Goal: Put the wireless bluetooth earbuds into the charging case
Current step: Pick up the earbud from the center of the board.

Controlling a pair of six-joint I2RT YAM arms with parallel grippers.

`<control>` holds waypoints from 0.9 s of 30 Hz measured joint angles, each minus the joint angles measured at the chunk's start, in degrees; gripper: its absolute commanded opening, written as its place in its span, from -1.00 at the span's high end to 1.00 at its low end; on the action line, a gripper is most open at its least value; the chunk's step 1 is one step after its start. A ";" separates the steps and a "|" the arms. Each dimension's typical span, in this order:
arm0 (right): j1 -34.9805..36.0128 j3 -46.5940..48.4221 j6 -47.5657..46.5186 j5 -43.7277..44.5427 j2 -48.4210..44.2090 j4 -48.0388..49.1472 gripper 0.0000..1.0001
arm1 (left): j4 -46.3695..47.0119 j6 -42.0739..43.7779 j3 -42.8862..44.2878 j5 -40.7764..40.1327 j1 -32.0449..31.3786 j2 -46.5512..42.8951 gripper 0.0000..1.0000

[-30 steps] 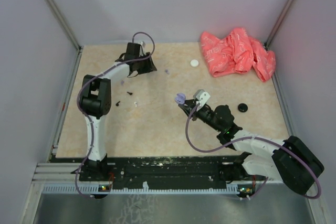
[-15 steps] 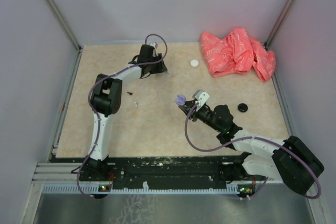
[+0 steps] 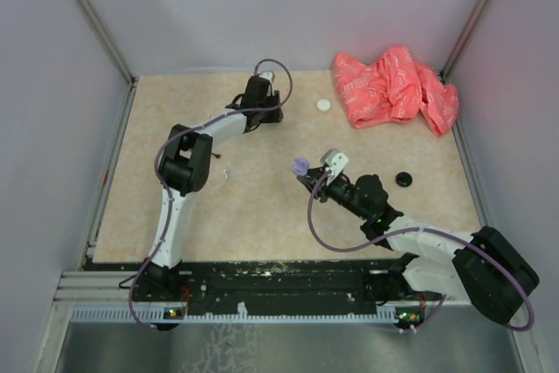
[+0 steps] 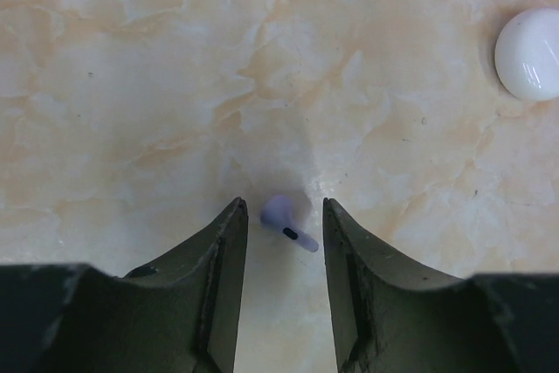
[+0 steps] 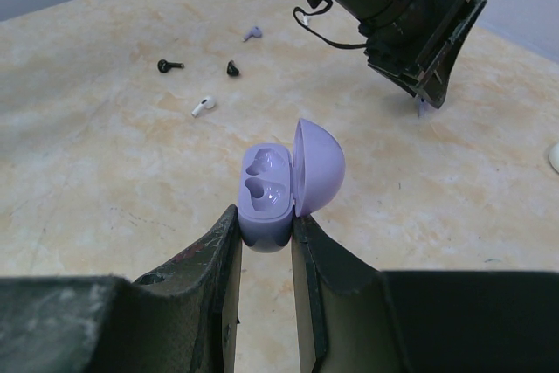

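Note:
A pale purple earbud (image 4: 284, 220) lies on the table between the fingers of my left gripper (image 4: 282, 203), which is open around it with a gap on each side. My right gripper (image 5: 265, 214) is shut on the lavender charging case (image 5: 266, 189) and holds it above the table. The case's lid is open and both sockets are empty. In the top view this case (image 3: 300, 165) is mid-table and the left gripper (image 3: 266, 111) is at the far side. Another purple earbud (image 5: 253, 33), two black ones (image 5: 169, 65) and two white ones (image 5: 203, 106) lie loose.
A round white case (image 3: 324, 105) lies just right of the left gripper. A round black case (image 3: 403, 179) sits to the right of my right arm. A crumpled red cloth (image 3: 397, 86) fills the far right corner. Walls close in on three sides.
My left arm has swung right along the far side of the table to the purple earbud, and its jaws have narrowed. The right arm has held still with the case.

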 measured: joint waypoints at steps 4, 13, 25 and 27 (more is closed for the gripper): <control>0.00 0.00 0.15 -0.02 0.00 0.00 1.00 | -0.37 1.64 -0.02 -2.62 -1.66 0.00 0.21; 0.00 0.00 0.33 -0.07 -0.55 -0.11 1.00 | -1.42 4.20 -0.35 -6.19 -2.47 -0.28 0.55; 0.00 0.00 1.42 -1.51 -3.50 -2.60 1.00 | -9.84 10.05 -10.54 -4.98 -2.45 -9.55 0.59; 0.00 0.00 1.66 -1.77 -4.13 -3.02 1.00 | -13.09 11.15 -11.28 -4.44 -2.45 -10.80 0.59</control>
